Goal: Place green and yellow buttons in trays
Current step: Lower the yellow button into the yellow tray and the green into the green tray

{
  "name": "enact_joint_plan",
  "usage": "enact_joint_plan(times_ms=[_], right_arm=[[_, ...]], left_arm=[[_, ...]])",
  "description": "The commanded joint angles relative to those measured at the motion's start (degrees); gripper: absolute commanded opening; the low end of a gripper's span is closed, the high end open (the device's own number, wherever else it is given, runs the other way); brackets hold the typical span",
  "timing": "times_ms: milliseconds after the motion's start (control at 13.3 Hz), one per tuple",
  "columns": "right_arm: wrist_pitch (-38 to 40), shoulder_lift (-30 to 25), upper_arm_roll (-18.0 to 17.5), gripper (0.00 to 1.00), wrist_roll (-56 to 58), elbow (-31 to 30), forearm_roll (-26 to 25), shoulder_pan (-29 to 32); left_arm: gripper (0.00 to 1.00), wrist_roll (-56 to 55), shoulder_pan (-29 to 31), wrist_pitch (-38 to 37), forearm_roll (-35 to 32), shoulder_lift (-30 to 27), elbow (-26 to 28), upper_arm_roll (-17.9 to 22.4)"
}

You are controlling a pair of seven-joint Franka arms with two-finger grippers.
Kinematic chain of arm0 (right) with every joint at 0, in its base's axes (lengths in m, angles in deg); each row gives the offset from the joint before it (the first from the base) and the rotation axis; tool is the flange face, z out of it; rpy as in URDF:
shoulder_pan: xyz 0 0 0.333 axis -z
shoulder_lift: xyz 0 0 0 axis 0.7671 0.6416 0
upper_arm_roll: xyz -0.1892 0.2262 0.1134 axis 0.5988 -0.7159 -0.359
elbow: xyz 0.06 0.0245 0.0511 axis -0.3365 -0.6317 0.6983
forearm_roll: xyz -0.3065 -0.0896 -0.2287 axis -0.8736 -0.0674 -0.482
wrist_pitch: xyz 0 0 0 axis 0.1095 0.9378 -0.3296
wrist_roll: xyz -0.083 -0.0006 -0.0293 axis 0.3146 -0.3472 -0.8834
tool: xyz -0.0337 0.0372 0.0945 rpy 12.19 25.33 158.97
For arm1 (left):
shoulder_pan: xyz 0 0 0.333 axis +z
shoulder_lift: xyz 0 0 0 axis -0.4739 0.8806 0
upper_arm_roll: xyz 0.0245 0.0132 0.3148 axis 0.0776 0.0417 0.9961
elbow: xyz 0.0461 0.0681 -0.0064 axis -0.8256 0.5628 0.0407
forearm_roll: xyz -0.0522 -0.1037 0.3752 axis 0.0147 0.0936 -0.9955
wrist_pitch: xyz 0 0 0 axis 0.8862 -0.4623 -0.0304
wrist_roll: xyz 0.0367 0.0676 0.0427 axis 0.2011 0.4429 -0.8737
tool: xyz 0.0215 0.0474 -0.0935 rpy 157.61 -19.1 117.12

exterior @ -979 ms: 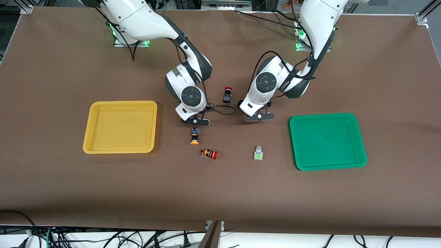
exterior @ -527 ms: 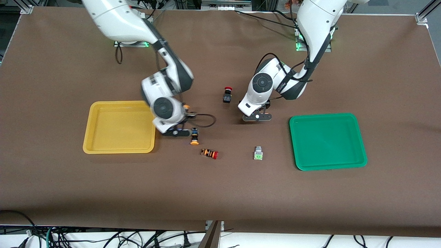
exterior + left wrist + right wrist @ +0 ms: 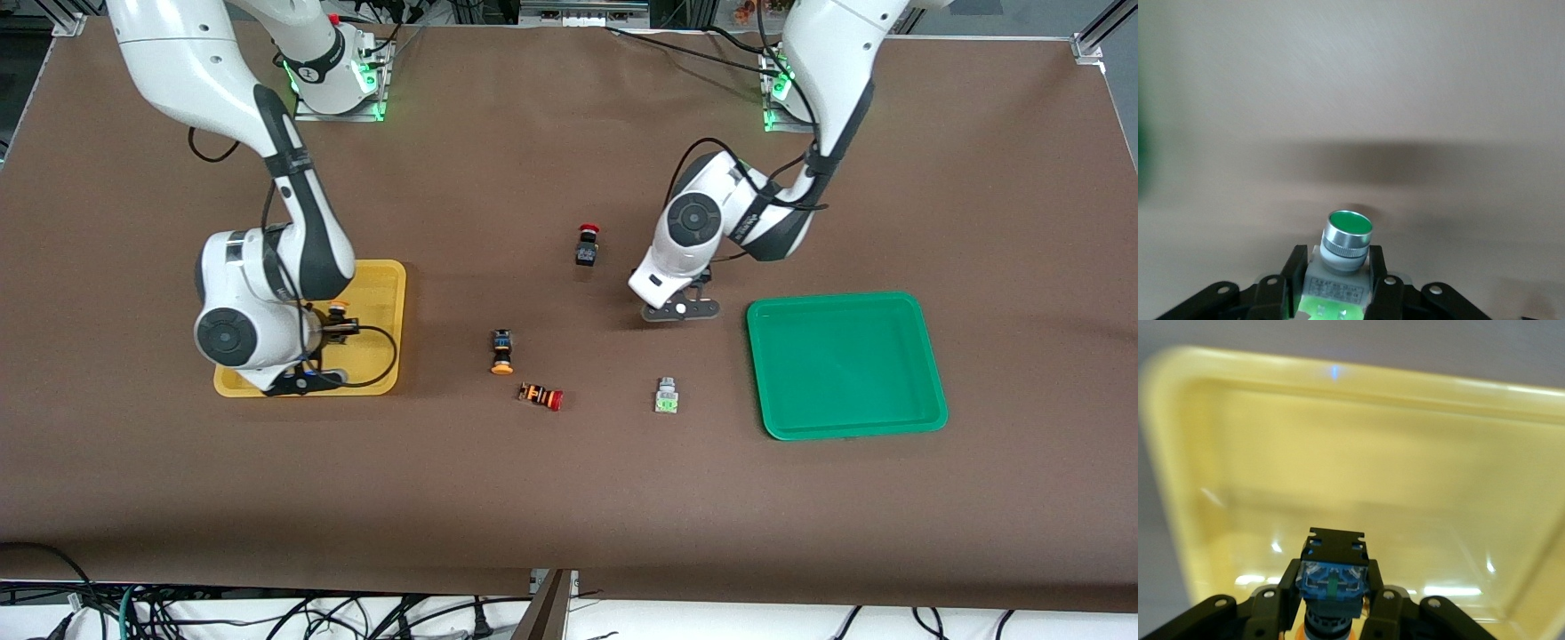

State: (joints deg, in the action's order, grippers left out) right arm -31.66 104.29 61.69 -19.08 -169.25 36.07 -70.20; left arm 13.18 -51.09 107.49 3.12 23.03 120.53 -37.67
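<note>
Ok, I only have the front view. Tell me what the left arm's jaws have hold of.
Observer: The left wrist view shows the left jaws shut on a grey push-button with a round green cap. The cap points away from the wrist.
Operator: Now check the right arm at the yellow tray.
Observer: The right wrist view shows the right jaws shut on a black switch. Its blue terminal end faces outward, over the tray's floor and inside the rim.
</note>
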Motion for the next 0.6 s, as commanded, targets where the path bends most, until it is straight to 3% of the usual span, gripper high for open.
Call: enact_joint_plan(times_ms=[0,301,452,527], right_arm=[[-2.37,-0.26,1.95,0.04,2.19,-4.33,-0.13,1.21],[-8.87,-0.17,3.35,0.07,4.55,-9.43,-0.05,1.82],[-8.62,-0.26,3.36,0.15,5.09,-9.71,-0.05,2.79],[-8.53,-0.26,3.36,0.35,5.18,-9.62,-0.05,2.79]], left_arm=[[0.08,13.37,8.71,-5.62,-1.2,-4.09,-2.57,-0.4],[0.1,35.08,20.22,-5.37,-6.01,-3.39,-3.99,-0.14],[0.13,41.62,23.23,-3.19,-6.47,-1.21,-3.91,-0.05],[0.18,42.68,24.38,-1.34,-6.47,0.11,-3.65,-0.05]])
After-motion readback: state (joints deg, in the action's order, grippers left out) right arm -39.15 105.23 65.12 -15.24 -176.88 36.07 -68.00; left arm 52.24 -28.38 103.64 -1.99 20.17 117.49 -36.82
